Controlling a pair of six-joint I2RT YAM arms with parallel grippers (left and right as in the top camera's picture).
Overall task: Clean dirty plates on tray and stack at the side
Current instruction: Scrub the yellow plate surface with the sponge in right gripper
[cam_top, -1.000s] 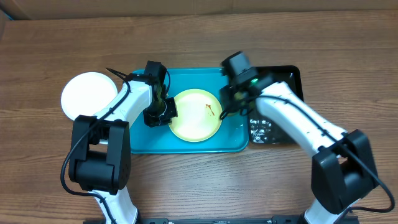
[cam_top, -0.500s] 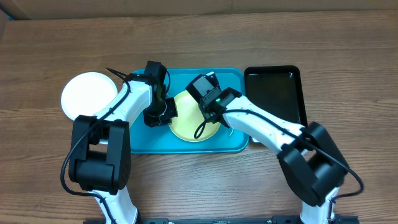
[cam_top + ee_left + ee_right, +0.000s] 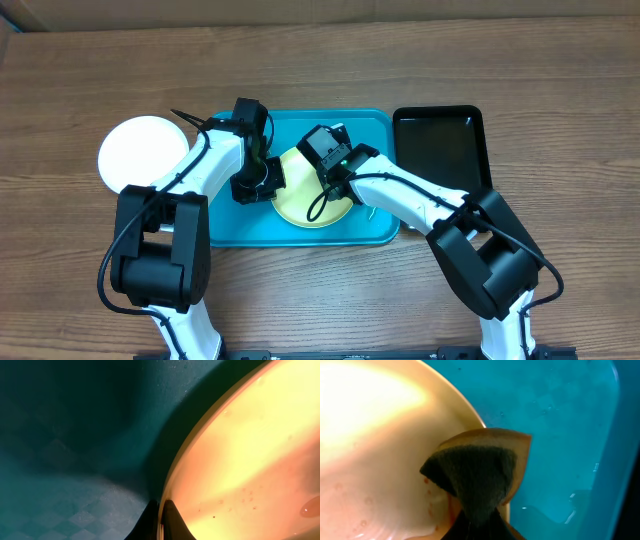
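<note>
Overhead view: left jaws clamp the rim of the pale yellow-green round plate (image 3: 295,206), right jaws pinch a dark-faced tan sponge (image 3: 475,472); hard scrubbing could wrench the plate free.

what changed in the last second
The right gripper swung left from the right edge of the tray onto the yellow-green plate, holding a sponge at its edge. The left gripper stays clamped on the rim; the plate hasn't moved.

Robotics lab (or workshop), wood-grain table (image 3: 560,80), two white arms (image 3: 200,165), cardboard wall (image 3: 300,8).
</note>
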